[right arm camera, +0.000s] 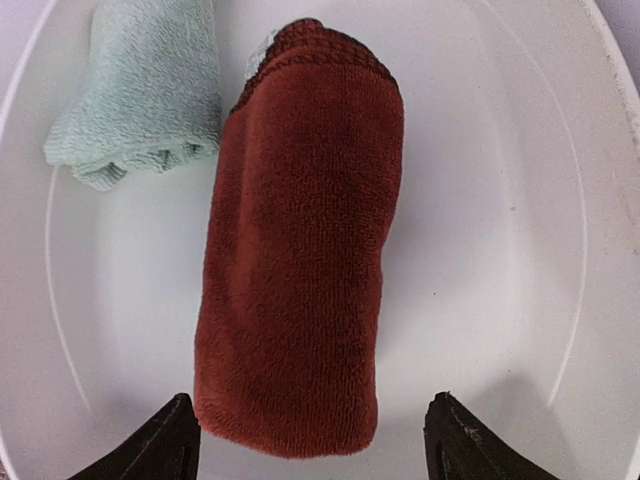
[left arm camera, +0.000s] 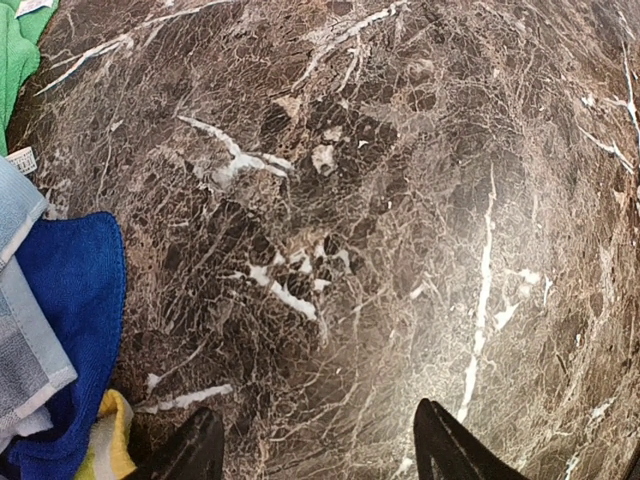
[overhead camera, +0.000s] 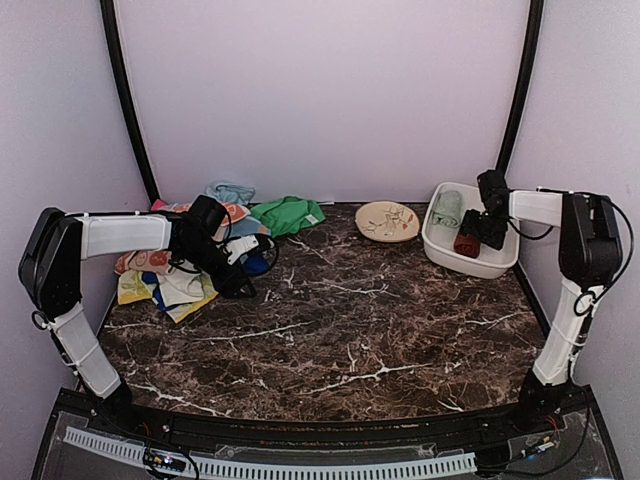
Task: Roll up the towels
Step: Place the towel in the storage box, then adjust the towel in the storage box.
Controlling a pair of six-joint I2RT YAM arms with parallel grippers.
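At the far right corner of the surface (overhead camera: 350, 330), the rolled maroon towel (right arm camera: 300, 250) lies in the tub (right arm camera: 520, 250), lengthwise out from the right jaws, which stand apart, while the left jaws, also apart, hover nearer the unrolled pile (overhead camera: 170, 285).

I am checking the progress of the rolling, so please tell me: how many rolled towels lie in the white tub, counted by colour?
Pale mint-green rolled towel: 1
Dark maroon rolled towel: 1
Total in the white tub: 2
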